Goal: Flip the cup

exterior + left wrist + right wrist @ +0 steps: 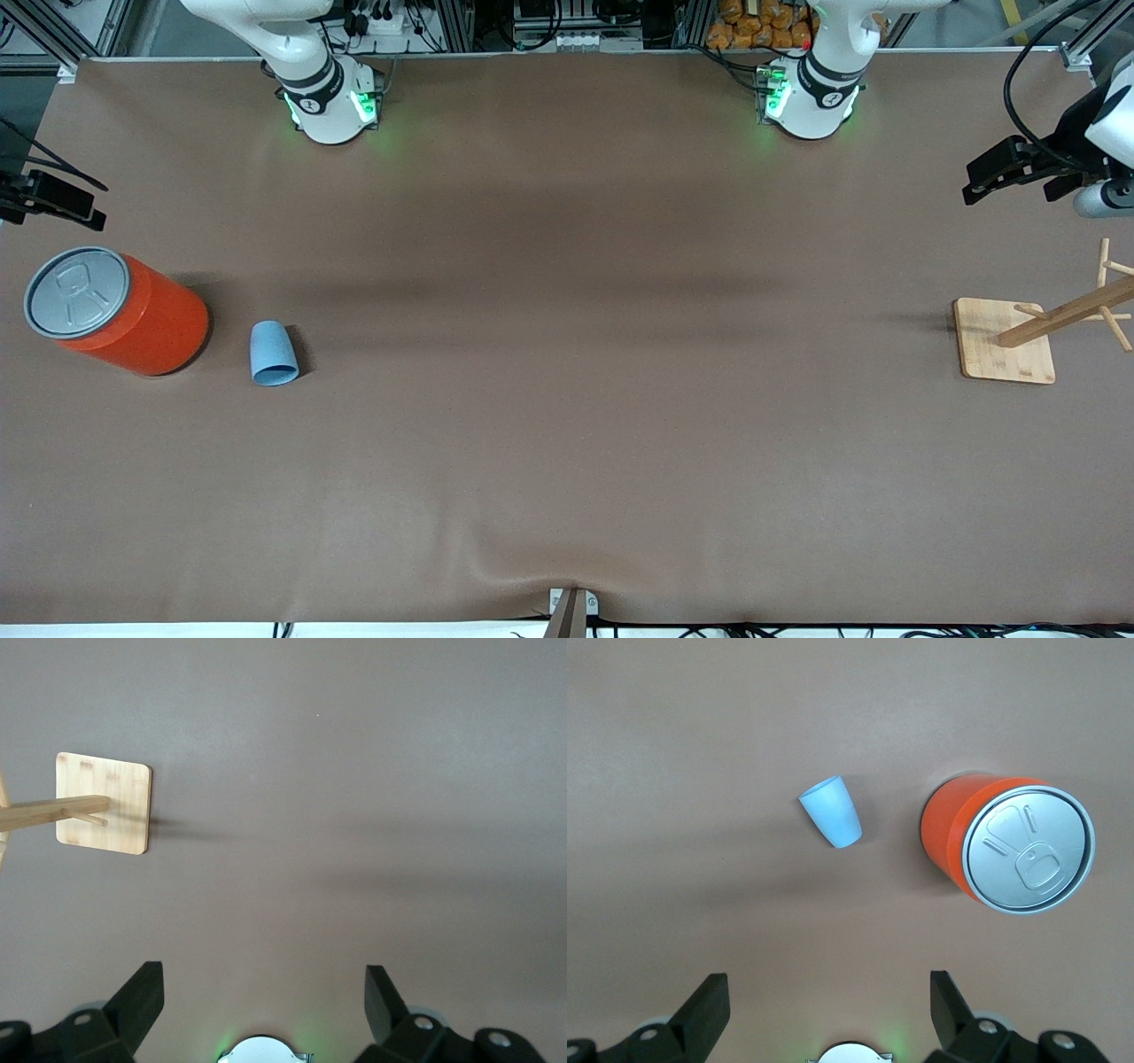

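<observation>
The light-blue cup [274,354] lies on its side on the brown table [567,425], toward the right arm's end, just beside the orange can with grey lid [115,310] but apart from it. A wooden mug stand [1045,332] on a square bamboo base sits well apart at the left arm's end. The right gripper [828,1010] hangs above cup and can, fingers spread wide and empty. The left gripper [264,1005] hangs beside the stand, likewise wide and empty.

Wooden rack [1072,312] top & right gripper [53,199] cut by frame edge
</observation>
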`<state>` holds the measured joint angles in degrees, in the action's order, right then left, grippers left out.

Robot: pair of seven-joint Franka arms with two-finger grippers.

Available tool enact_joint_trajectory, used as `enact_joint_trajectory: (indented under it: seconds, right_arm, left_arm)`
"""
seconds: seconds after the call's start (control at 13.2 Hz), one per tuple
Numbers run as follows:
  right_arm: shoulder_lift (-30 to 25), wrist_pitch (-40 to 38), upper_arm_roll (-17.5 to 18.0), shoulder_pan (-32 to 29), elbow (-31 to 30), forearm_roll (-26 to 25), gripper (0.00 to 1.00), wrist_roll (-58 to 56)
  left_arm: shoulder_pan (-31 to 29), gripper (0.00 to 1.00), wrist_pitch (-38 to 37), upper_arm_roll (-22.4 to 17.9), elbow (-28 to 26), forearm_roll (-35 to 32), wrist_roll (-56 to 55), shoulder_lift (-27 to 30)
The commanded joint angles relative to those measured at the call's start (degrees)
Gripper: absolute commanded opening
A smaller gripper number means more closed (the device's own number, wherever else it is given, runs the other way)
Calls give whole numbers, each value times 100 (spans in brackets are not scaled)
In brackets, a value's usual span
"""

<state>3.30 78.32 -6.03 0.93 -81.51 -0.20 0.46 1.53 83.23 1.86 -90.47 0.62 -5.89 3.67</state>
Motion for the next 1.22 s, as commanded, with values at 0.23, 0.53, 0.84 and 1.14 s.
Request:
enact_joint_trajectory:
  seconds: [0.23,0.53,0.84,1.14]
  right_arm:
    - [-31,-80,-3,-49,-23,99,100,-72]
    - [92,-169,32,73,-433,108,100,-133]
    - [820,-37,32,240,-611,108,100,-142]
    - [1226,1153,23,197,-1355,99,100,-685]
  left_arm:
    - [-12,100,-97,16,108,78,44,-42]
    - [-38,100,-97,7,99,201,35,-77]
    - [-65,100,-97,-2,108,192,26,-77]
    - [-65,100,-97,-2,99,192,35,-77]
